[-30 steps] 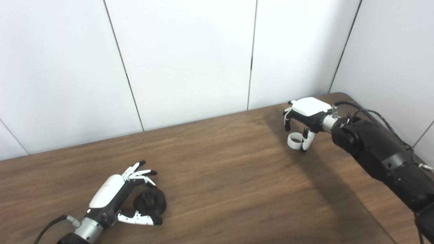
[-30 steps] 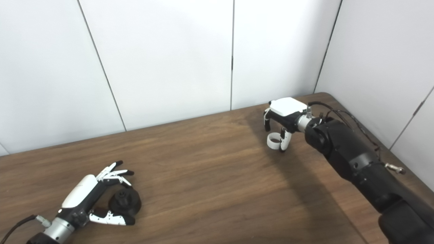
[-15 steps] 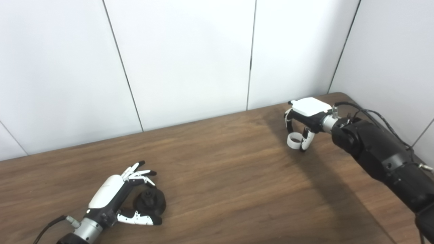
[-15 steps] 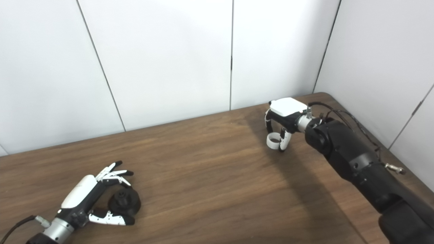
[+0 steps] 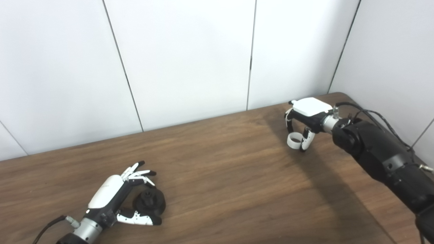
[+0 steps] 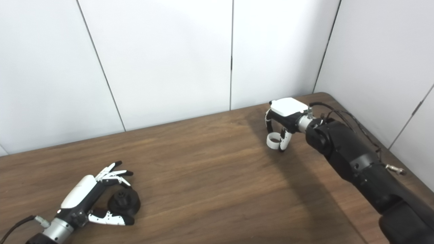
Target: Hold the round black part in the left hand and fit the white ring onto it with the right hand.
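1. Two grasps are under way, neither finished. The right hand [image 5: 307,120] has fingers [image 5: 289,122] and thumb curled around the ring [image 5: 294,140], which sits low over the table [image 5: 220,169]; whether it's lifted, I cannot tell.
2. The left hand [image 5: 113,195] cups the black part [image 5: 150,202] on the wood, fingers apart and thumb beside it, not yet clamped.
3. Lifting, bringing the two together and fitting remain; they're well apart.
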`<action>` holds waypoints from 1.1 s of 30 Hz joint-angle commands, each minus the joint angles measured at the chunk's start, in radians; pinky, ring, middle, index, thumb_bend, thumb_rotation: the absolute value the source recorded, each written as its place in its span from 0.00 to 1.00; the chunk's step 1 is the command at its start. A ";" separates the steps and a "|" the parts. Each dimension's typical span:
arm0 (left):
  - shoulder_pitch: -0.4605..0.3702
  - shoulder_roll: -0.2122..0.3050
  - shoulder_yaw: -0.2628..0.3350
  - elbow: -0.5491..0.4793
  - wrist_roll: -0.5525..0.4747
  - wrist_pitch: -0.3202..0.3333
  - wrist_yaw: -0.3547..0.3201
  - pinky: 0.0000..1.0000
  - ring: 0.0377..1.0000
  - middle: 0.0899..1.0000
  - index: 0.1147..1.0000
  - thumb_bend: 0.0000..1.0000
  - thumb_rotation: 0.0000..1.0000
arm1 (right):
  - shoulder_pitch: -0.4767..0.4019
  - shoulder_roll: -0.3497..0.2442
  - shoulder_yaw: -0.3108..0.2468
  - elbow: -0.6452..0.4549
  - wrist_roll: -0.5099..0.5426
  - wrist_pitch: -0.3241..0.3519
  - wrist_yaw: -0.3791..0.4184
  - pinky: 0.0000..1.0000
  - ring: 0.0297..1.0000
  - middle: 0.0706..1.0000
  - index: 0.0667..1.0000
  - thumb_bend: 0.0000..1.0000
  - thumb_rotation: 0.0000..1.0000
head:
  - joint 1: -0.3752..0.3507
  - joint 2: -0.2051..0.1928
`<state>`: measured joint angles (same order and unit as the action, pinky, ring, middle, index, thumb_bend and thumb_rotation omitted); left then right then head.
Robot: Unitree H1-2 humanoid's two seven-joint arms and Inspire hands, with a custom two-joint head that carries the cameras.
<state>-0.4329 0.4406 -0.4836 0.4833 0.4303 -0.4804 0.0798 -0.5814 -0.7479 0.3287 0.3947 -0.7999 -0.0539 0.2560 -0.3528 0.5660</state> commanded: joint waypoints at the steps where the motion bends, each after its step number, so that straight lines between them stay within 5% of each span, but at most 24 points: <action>1: 0.013 0.016 -0.001 0.024 0.002 0.011 0.011 1.00 1.00 0.82 0.41 0.53 0.06 | 0.012 0.023 0.008 -0.019 0.025 -0.044 -0.013 1.00 1.00 0.82 0.44 0.53 0.14 | 0.002 0.001; 33: 0.012 -0.004 0.001 0.057 0.016 0.011 0.038 1.00 1.00 0.82 0.41 0.53 0.06 | -0.055 0.073 -0.028 -0.351 0.095 -0.101 0.150 1.00 1.00 0.84 0.44 0.53 0.14 | 0.053 0.003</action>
<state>-0.4421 0.4368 -0.4807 0.5037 0.4375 -0.4806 0.0914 -0.5828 -0.6713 0.3214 0.0816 -0.7241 -0.1365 0.4098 -0.2992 0.5676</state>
